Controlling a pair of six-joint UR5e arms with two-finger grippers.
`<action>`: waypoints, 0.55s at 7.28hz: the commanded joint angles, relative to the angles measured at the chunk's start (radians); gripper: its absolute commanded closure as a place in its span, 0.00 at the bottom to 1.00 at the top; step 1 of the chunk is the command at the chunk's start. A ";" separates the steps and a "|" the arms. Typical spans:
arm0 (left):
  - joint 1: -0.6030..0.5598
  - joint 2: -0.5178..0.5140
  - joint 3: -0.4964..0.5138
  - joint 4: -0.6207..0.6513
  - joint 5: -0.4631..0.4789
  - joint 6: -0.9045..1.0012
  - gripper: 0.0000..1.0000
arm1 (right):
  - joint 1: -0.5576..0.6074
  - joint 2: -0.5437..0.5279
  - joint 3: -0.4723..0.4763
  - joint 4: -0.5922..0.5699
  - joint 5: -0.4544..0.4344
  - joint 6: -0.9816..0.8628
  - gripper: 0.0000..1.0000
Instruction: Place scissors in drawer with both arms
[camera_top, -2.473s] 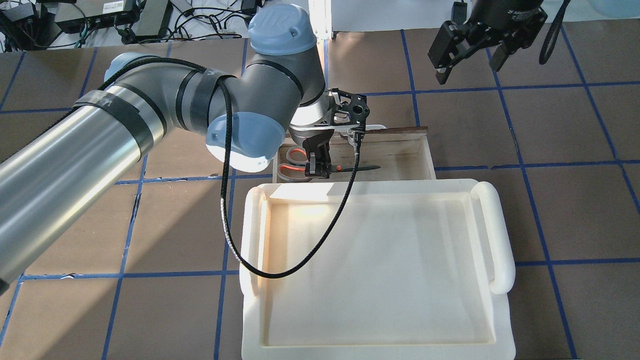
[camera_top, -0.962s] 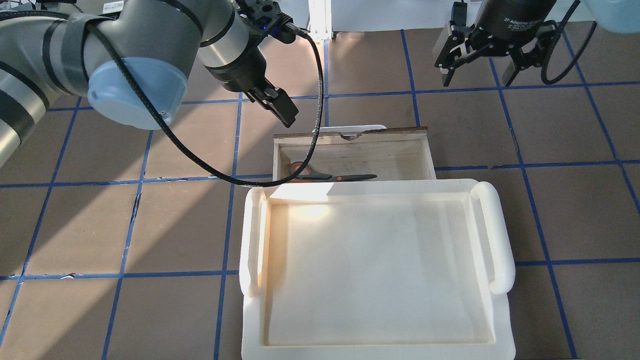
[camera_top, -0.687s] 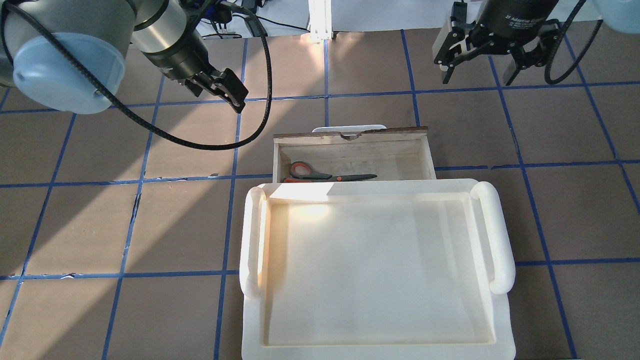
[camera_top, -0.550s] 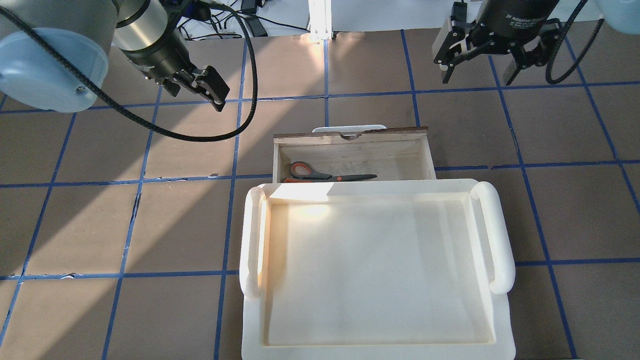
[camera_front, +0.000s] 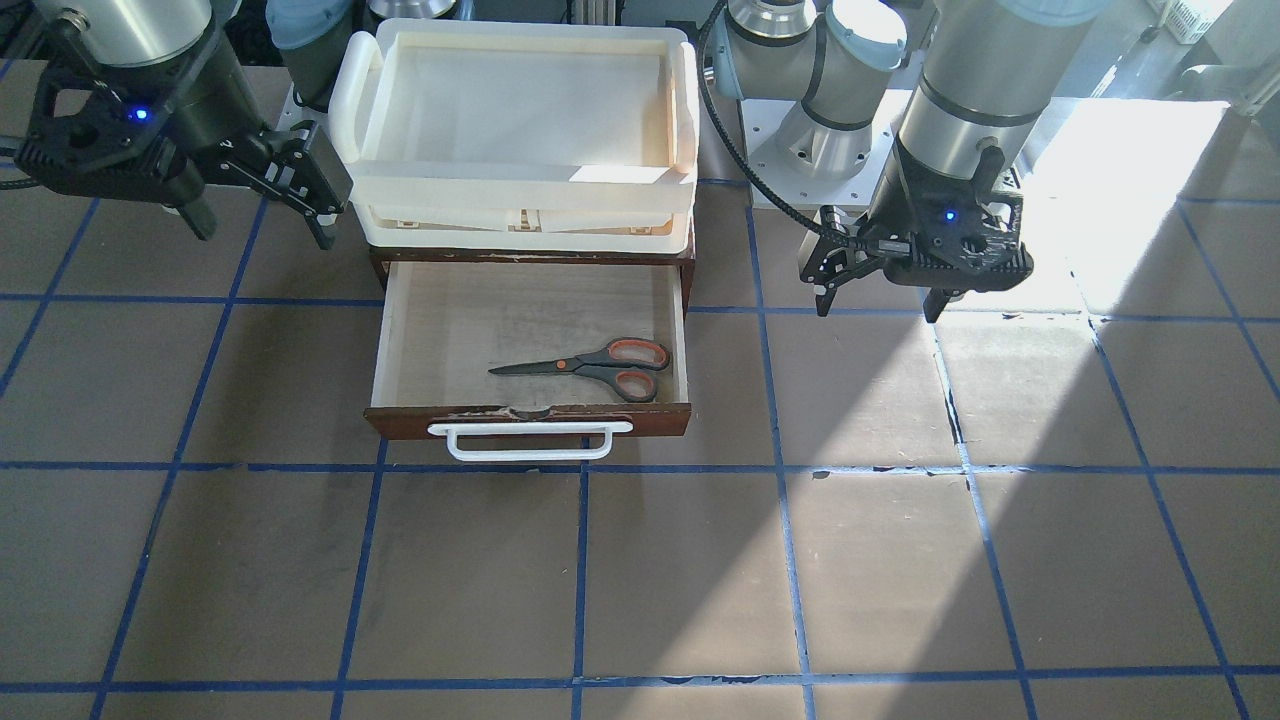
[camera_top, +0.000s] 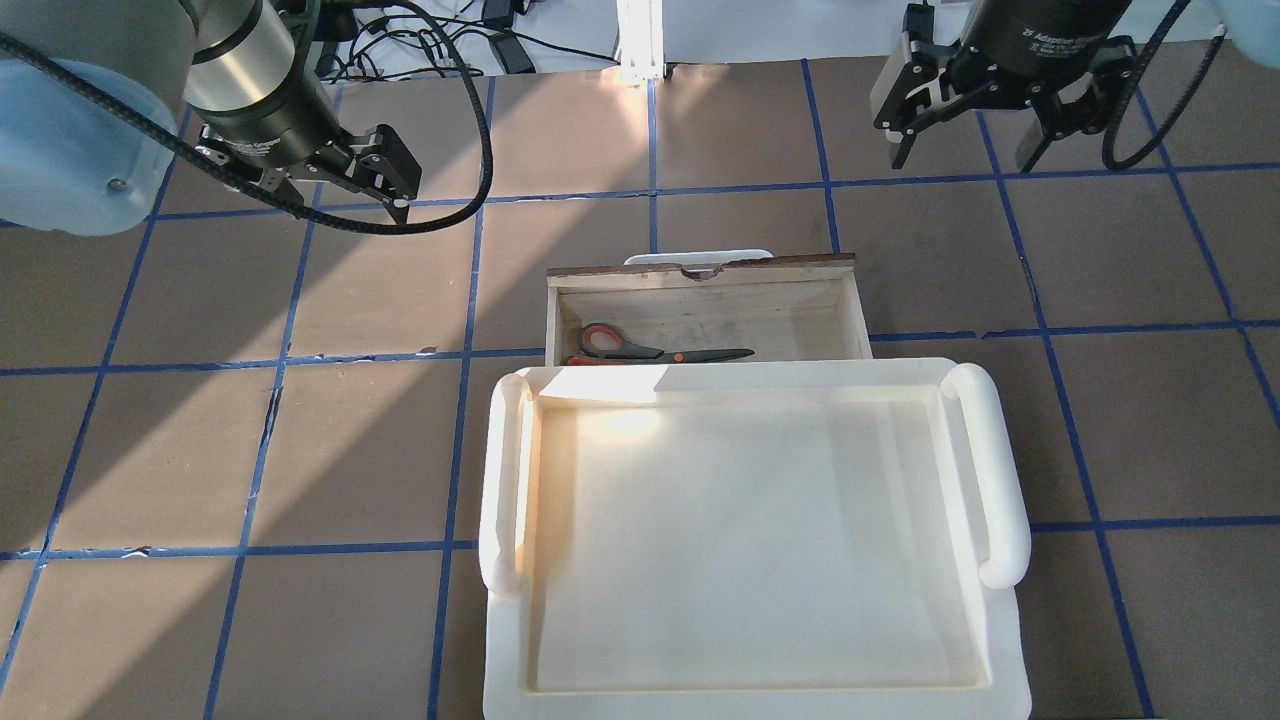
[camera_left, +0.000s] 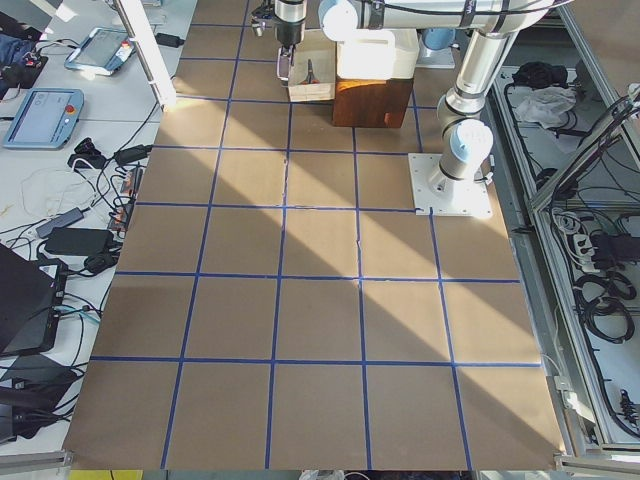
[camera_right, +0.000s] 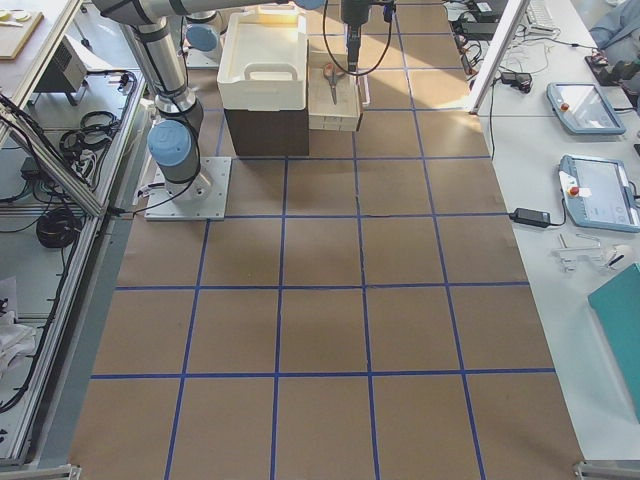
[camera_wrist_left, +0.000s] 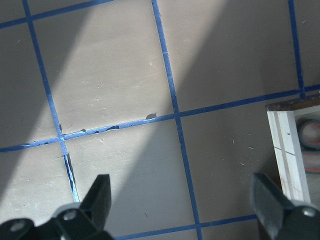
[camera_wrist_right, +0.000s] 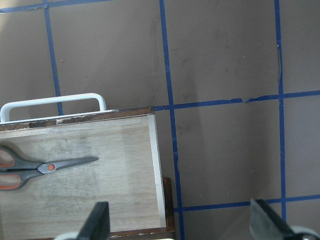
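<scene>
The scissors (camera_front: 590, 367) lie flat inside the open drawer (camera_front: 450, 330), blades pointing toward the robot's right. They also show in the overhead view (camera_top: 650, 350) and the right wrist view (camera_wrist_right: 40, 167). The drawer (camera_top: 700, 305) has a white bar handle (camera_front: 520, 445). My left gripper (camera_top: 310, 185) is open and empty above the table, well off the drawer's left side (camera_front: 876, 300). My right gripper (camera_top: 960, 150) is open and empty above the table beyond the drawer's right corner (camera_front: 262, 225). Neither gripper touches anything.
A cream plastic tray (camera_top: 985, 470) sits on the dark cabinet that holds the drawer and covers the drawer's rear part from above. The brown table top with blue tape lines (camera_top: 650, 190) surrounds the cabinet. Cables hang from both wrists.
My left gripper let go of the scissors in the drawer, rose and swung away to the left. The scissors stayed lying in the drawer. The right gripper has hardly moved.
</scene>
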 joint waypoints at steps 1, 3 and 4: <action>0.017 0.035 -0.002 -0.063 -0.014 -0.043 0.00 | 0.000 -0.003 0.004 0.006 -0.002 -0.002 0.00; 0.034 0.062 -0.013 -0.087 -0.018 -0.042 0.00 | 0.000 -0.001 0.023 0.002 -0.005 -0.008 0.00; 0.034 0.076 -0.035 -0.081 -0.028 -0.042 0.00 | 0.000 -0.006 0.023 0.009 -0.005 0.003 0.00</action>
